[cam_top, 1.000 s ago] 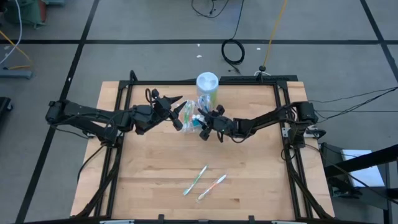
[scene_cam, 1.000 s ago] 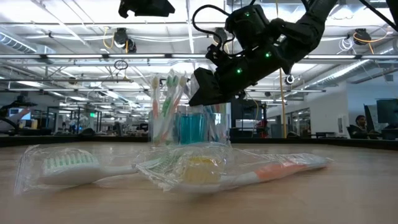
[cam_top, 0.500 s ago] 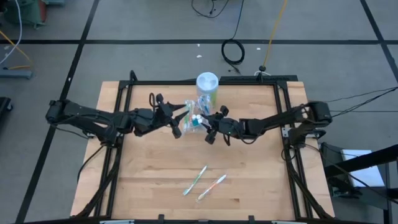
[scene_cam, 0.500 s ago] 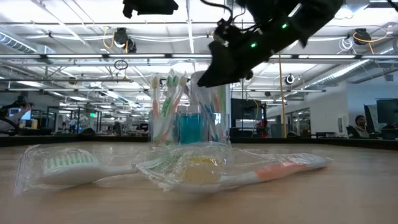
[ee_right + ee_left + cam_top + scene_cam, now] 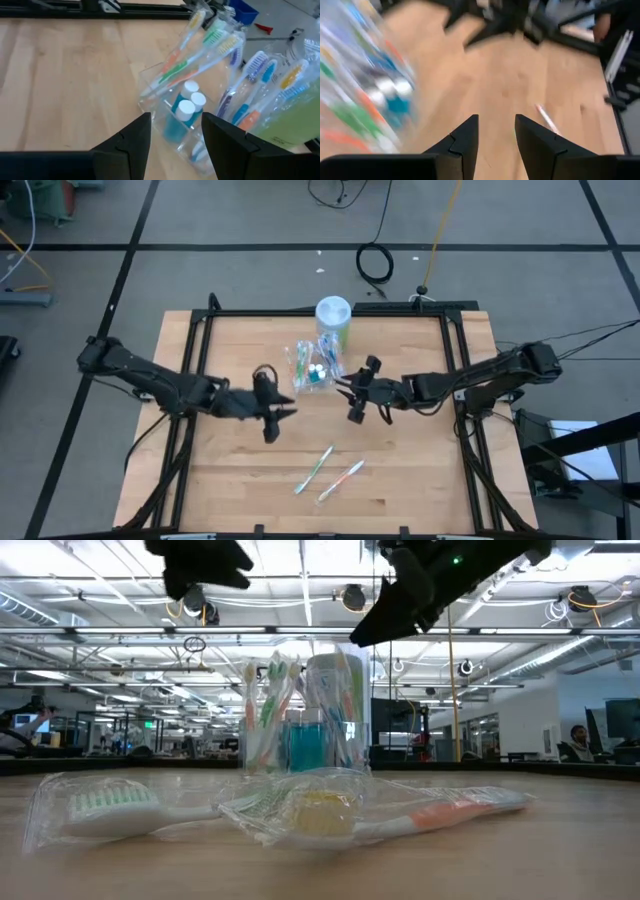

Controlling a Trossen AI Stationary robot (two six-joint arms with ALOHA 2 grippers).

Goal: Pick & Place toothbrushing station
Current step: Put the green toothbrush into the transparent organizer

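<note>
A wooden surface [image 5: 400, 470] is sitting inside a black frame, with 2 dark robot arms reaching in over it from either side.

Near the back edge, a clear plastic organizer [image 5: 311, 370] is standing upright, holding wrapped toothbrushes [image 5: 200, 47] with green, orange and blue heads and small blue tubes [image 5: 182, 117] with white caps. Just behind it, touching or nearly touching, a canister [image 5: 333, 323] with a white top and greenish body is standing.

Toward the front, well apart from the organizer, 2 wrapped toothbrushes are lying flat side by side: a green toothbrush [image 5: 314, 469] and an orange toothbrush [image 5: 341, 480].

The left gripper [image 5: 270, 416] is hanging above bare wood, between the organizer and the loose brushes. Its fingers [image 5: 465, 142] are standing partly apart with only empty wood showing in the gap, gripping nothing.

The right gripper [image 5: 358, 397] is hovering just beside the organizer. Its fingers [image 5: 222, 132] are spread apart, framing the organizer's near corner without touching it, and are holding nothing.

Seen from tabletop height, both grippers are hanging well above the surface, with a large workshop room stretching out behind.
</note>
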